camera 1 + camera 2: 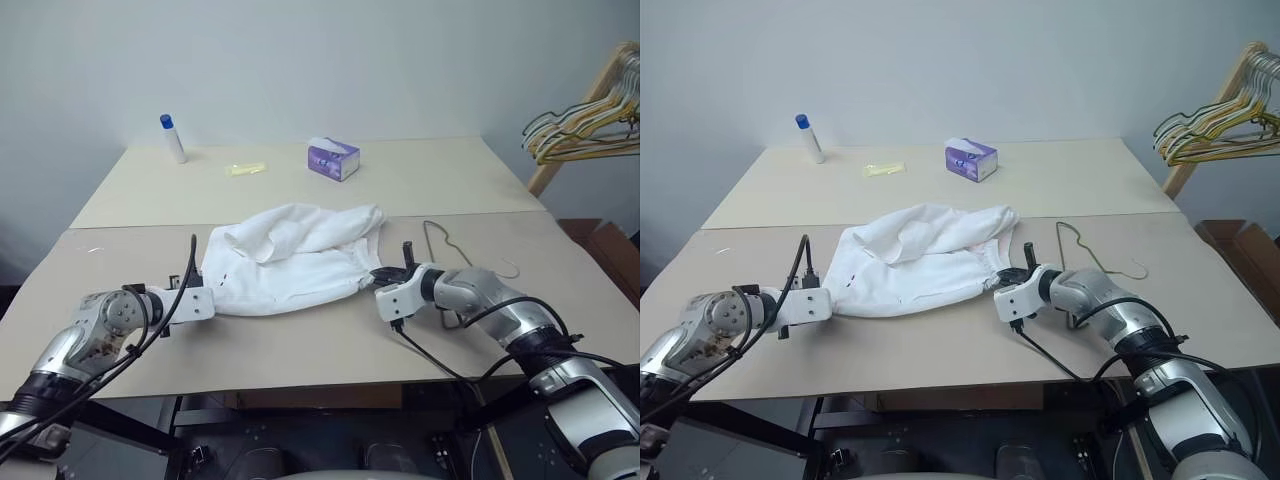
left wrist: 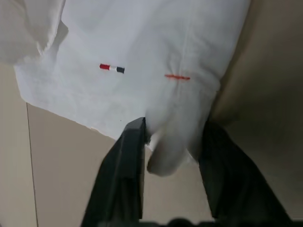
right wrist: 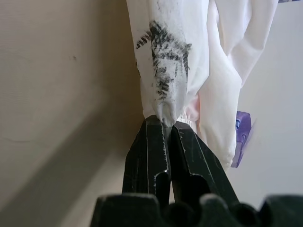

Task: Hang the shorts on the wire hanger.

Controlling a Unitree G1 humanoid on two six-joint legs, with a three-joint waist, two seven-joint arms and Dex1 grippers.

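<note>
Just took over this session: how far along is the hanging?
Early. The right gripper is shut on the waistband of the shorts; the left gripper has the hem between its fingers. The wire hanger lies untouched on the table; threading the shorts onto it remains.

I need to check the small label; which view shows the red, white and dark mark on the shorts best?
The left wrist view: the mark on the shorts is large there. Both eye views give only a speck; the right wrist view shows other cloth.

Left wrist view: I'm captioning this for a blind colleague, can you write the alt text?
The left gripper has its two black fingers around a bunched hem corner of the white shorts, which lie on a beige table. A small red-white-dark tag marks the cloth.
</note>
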